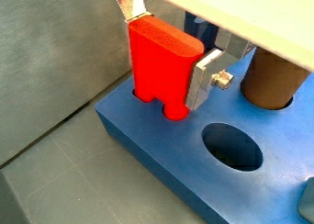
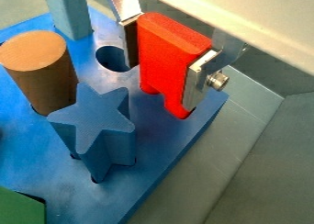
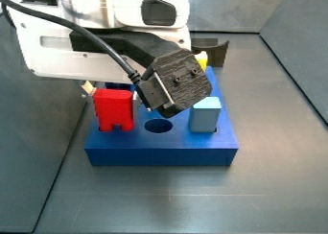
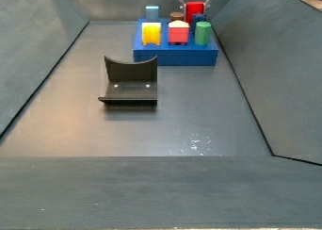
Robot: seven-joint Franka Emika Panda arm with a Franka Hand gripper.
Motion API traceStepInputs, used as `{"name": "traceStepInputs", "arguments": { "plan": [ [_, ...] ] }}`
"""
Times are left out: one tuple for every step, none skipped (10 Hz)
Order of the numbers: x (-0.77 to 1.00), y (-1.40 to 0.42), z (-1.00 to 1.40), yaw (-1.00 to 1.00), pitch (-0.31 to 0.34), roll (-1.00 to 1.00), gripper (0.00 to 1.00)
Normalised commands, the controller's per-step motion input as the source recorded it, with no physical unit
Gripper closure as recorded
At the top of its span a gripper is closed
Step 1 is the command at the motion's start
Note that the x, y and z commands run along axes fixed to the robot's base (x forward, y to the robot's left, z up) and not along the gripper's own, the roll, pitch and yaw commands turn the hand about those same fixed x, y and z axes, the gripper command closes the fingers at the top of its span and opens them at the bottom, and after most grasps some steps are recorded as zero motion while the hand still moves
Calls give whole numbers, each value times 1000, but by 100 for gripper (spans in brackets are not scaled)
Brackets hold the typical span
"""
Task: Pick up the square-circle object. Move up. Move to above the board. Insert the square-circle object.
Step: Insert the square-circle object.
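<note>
The square-circle object [image 1: 160,67] is a red flat block with one square leg and one round leg. My gripper [image 1: 167,55] is shut on it, one silver finger on each narrow side, as both wrist views show [image 2: 166,58]. The block [image 2: 162,61] hangs upright, its legs at the top face of the blue board [image 1: 147,136] by a corner. I cannot tell whether the legs are in a hole. In a side view the block [image 3: 113,108] stands at one end of the board [image 3: 160,147] under my gripper [image 3: 118,88]. In a side view the board [image 4: 176,53] is far off.
On the board stand a brown cylinder [image 2: 37,67], a blue star [image 2: 95,127] and a light blue block [image 3: 202,113], beside an open round hole [image 1: 230,145]. The fixture [image 4: 130,81] stands on the floor away from the board. Grey walls enclose the floor.
</note>
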Motion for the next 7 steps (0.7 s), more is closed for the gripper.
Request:
{"name": "traceStepInputs", "arguments": {
  "plan": [
    [-69, 3, -803, -20, -170, 160, 100],
    [0, 0, -831, 0, -161, 149, 100],
    [0, 0, -820, 0, -183, 124, 100],
    [0, 6, -763, 0, -209, 123, 100],
    [0, 3, -743, 0, -219, 120, 100],
    [0, 0, -731, 0, -227, 110, 100],
    [-40, 0, -251, 0, -233, 40, 100]
  ]
}}
